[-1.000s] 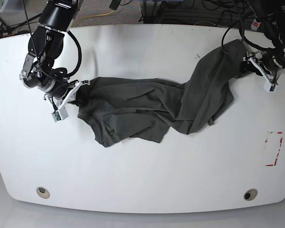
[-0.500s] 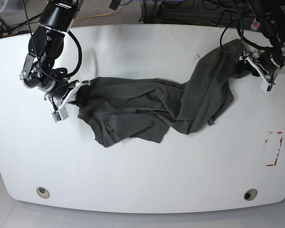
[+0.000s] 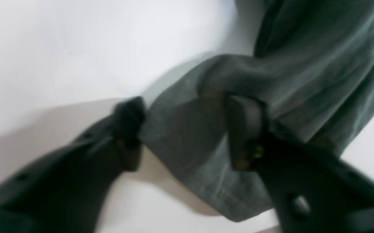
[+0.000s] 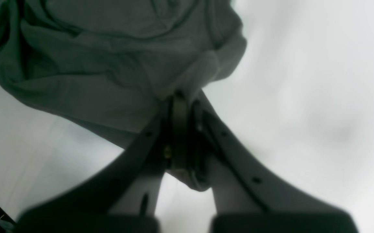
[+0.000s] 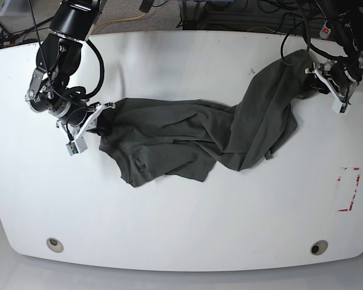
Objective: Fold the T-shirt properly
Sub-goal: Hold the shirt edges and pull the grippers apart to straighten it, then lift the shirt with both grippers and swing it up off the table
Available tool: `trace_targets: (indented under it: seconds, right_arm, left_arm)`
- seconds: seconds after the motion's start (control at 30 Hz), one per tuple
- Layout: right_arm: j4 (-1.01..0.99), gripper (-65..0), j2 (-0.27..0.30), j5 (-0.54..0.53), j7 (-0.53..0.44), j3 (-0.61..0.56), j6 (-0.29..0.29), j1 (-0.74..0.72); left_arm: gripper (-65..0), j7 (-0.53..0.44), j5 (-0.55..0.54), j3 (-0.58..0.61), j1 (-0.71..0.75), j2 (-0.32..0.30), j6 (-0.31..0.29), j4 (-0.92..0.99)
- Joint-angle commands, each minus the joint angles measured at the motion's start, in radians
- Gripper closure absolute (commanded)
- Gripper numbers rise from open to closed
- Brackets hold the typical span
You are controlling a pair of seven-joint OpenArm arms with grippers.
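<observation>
The dark grey-green T-shirt (image 5: 187,139) lies crumpled across the white table (image 5: 181,211), stretched from the left to the far right. On the left of the base view, my right gripper (image 5: 100,121) is shut on a bunched edge of the T-shirt (image 4: 109,64). The right wrist view shows that gripper (image 4: 182,100) with its fingers pressed together on the cloth. On the far right, my left gripper (image 5: 317,84) is at the shirt's raised end. In the left wrist view its jaws (image 3: 187,129) stand apart, with a flap of the T-shirt (image 3: 303,64) between them.
A red tape rectangle (image 5: 349,188) marks the table near its right edge. Two round holes (image 5: 55,244) (image 5: 319,247) sit near the front edge. Cables (image 5: 242,15) lie beyond the far edge.
My left gripper has shifted slightly at the shirt's right end, and its jaws have narrowed around the cloth. The right arm and the rest of the shirt stay still.
</observation>
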State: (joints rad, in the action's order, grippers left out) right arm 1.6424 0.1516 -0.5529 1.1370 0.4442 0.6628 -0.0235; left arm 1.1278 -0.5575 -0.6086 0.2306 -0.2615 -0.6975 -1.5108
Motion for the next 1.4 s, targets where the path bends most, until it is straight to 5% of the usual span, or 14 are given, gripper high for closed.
trace_targets:
  seconds: [0.0,0.1,0.53,0.83,1.1,1.37]
  right_arm:
    - [0.017,0.0,0.009,-0.02,-0.019,0.003,0.007,-0.02]
    - [0.017,0.0,0.009,-0.02,-0.021,0.003,0.007,-0.02]
    - [0.077,0.0,0.001,-0.014,-0.018,0.005,-0.001,-0.016]
    - [0.123,0.0,0.047,-0.011,-0.027,0.005,-0.004,-0.025]
    - [0.046,0.0,0.084,0.084,-0.045,0.003,-0.001,-0.183]
    - [-0.049,0.0,0.11,0.196,-0.045,0.002,0.007,-0.37]
  left_arm:
    - [-13.5,0.057,0.032,0.029,0.011,-0.011,-0.001,0.002]
    - [0.0,0.056,0.032,0.037,0.011,-0.026,-0.001,0.002]
    - [-0.1,0.051,0.032,0.042,-0.015,-0.023,-0.001,-0.173]
    - [-0.1,0.004,0.032,0.157,-0.147,-0.023,-0.001,-0.276]
    - [-0.1,-0.021,0.03,0.257,-0.322,-0.023,0.103,-0.277]
    - [-0.1,-0.021,0.032,0.258,-0.448,-0.022,0.108,-0.34]
